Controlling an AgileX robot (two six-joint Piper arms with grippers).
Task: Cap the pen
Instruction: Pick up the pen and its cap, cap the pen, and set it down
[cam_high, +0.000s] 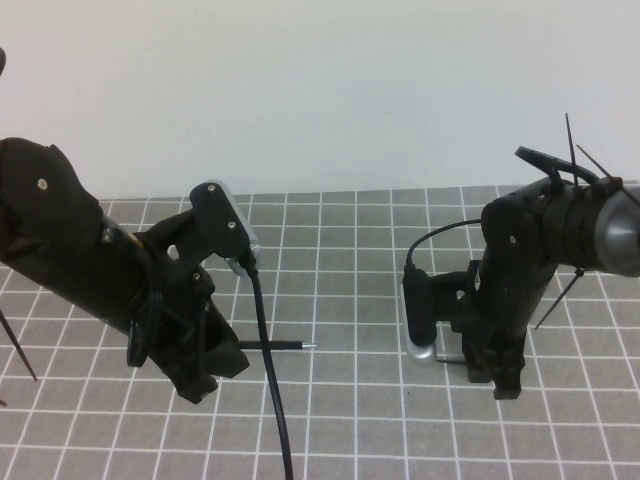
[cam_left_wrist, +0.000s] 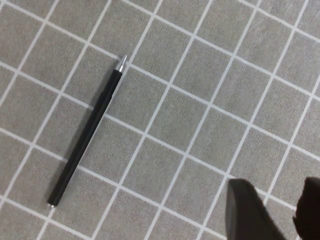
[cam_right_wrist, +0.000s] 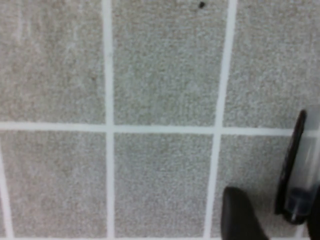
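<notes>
Grey mat with white grid lines (cam_high: 350, 420) covers the table. Slim black pen with a silver tip (cam_high: 285, 346) lies flat on the mat left of centre, uncapped, tip pointing right. In the high view its back end is hidden behind the left arm.

Left gripper (cam_high: 215, 372) hangs low over the mat at near left, just above the hidden end of the pen. In the left wrist view the whole pen (cam_left_wrist: 87, 130) lies bare on the mat. The left gripper (cam_left_wrist: 280, 217) is spread, nothing between its two dark fingers (cam_left_wrist: 247, 212), which are well apart from the pen. A black cable (cam_high: 270, 390) drops from the left wrist toward the near edge, crossing over the pen.

Right gripper (cam_high: 505, 385) points down at the mat at near right, well apart from the pen. In the right wrist view the right gripper (cam_right_wrist: 277, 225) is spread. A clear plastic pen cap with a black clip (cam_right_wrist: 295, 165) sits between its fingers (cam_right_wrist: 240, 215). There is a visible gap on that finger's side; contact on the other side cannot be told.
</notes>
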